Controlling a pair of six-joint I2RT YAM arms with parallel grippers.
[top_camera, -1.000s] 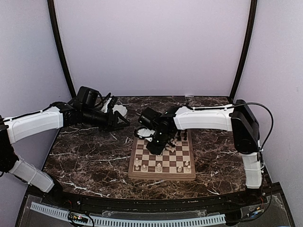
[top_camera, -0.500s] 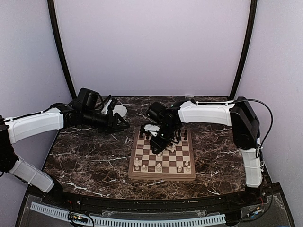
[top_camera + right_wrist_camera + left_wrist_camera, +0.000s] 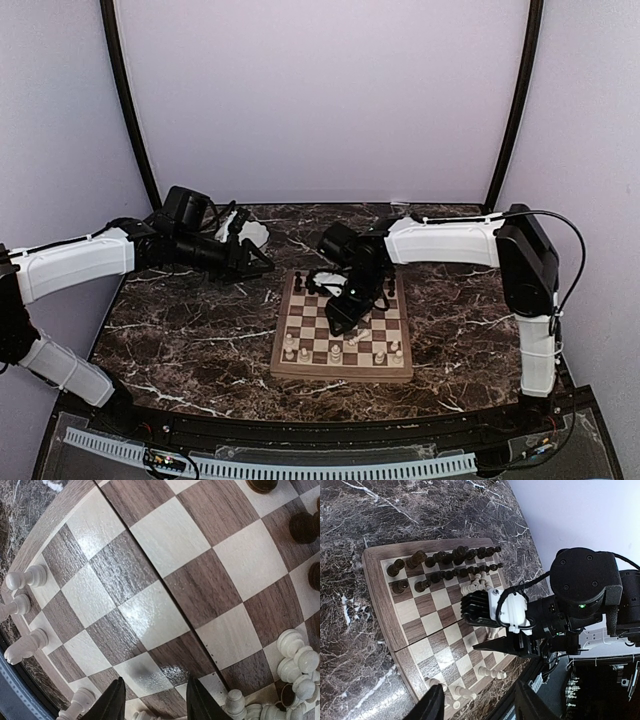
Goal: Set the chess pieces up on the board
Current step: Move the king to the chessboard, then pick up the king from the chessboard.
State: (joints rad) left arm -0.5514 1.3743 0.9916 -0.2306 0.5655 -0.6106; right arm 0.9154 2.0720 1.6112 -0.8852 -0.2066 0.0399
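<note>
Chess pieces [image 3: 291, 644] cluster beside right claw [image 3: 154, 702] — overhead obscures them.

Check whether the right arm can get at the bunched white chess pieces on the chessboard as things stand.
Probably yes: the right gripper hangs open and empty over the chessboard, the white chess pieces bunched just beside it with nothing between.

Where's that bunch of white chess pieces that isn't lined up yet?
In the left wrist view, the white clump sits on the board against the dark front row.
</note>
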